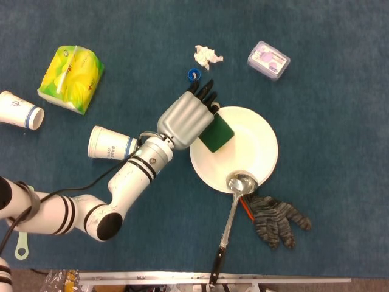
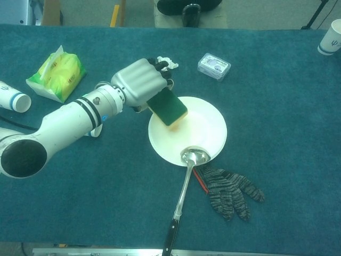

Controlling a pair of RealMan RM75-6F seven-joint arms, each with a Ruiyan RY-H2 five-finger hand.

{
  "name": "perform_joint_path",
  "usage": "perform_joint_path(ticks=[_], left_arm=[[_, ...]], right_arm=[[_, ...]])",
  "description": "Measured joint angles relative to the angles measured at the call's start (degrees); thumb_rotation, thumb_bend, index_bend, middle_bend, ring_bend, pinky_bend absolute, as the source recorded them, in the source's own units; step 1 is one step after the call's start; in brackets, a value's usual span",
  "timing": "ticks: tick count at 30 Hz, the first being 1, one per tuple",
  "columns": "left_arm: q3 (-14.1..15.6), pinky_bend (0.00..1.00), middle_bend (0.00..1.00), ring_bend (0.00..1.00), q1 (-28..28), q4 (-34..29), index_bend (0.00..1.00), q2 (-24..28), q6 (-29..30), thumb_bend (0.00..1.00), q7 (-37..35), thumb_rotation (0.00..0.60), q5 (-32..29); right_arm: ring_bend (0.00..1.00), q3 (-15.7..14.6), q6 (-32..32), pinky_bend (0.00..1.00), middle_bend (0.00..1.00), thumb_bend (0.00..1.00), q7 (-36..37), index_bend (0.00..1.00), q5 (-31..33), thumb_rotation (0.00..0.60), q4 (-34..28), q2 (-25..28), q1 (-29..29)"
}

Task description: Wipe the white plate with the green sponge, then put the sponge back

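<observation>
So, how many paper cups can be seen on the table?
3. One paper cup lies at the left edge, one lies beside the left arm, partly hidden in the chest view, and one stands at the far right corner, seen only in the chest view.
</observation>
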Motion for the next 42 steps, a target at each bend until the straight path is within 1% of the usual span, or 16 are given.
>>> perform_joint_path(ticks=[7, 18, 25, 32, 37, 42], left_arm=[[1.24, 0.16, 0.18, 0.05, 1.05, 2.93, 0.33, -2.25, 0.38, 0.33, 3.59, 0.6, 0.89], [1.4, 0.16, 0.18, 0.05, 1.47, 2.49, 0.33, -2.96, 0.67, 0.33, 7.15, 0.6, 3.19], [2.15, 0.16, 0.18, 0.05, 1.77, 4.33, 0.33, -4.61, 0.6, 0.33, 10.02, 0.6, 5.19], [2.11, 0.16, 0.18, 0.05, 1.67, 6.86, 0.33, -5.92, -0.01, 0.33, 12.58, 0.6, 6.43], [1.13, 0.16, 0.19, 0.05, 1.4, 7.84, 0.33, -6.41, -0.56, 0.33, 14.53, 0.6, 6.16], [1.06, 0.16, 0.19, 0.05, 1.05, 9.17, 0.33, -6.62, -0.78, 0.33, 16.72, 0.6, 6.82]], right_arm=[[0.2, 0.01, -0.05, 0.32, 0.29, 0.26, 0.07, 0.3, 0.03, 0.6, 0.08, -0.02, 0.09], [0.2, -0.05, 0.05, 0.32, 0.29, 0.26, 0.18, 0.3, 0.11, 0.6, 0.04, -0.08, 0.03], [0.2, -0.15, -0.02, 0.32, 0.29, 0.26, 0.48, 0.3, 0.15, 0.6, 0.16, 0.0, -0.03], [0.2, -0.11, -0.18, 0.32, 0.29, 0.26, 0.78, 0.3, 0.35, 0.6, 0.4, -0.03, 0.0], [0.2, -0.1, -0.37, 0.32, 0.29, 0.26, 1.06, 0.3, 0.49, 0.6, 0.72, -0.12, 0.05], [0.2, -0.08, -0.58, 0.32, 0.29, 0.26, 1.36, 0.3, 0.58, 0.6, 1.15, -0.33, 0.14]])
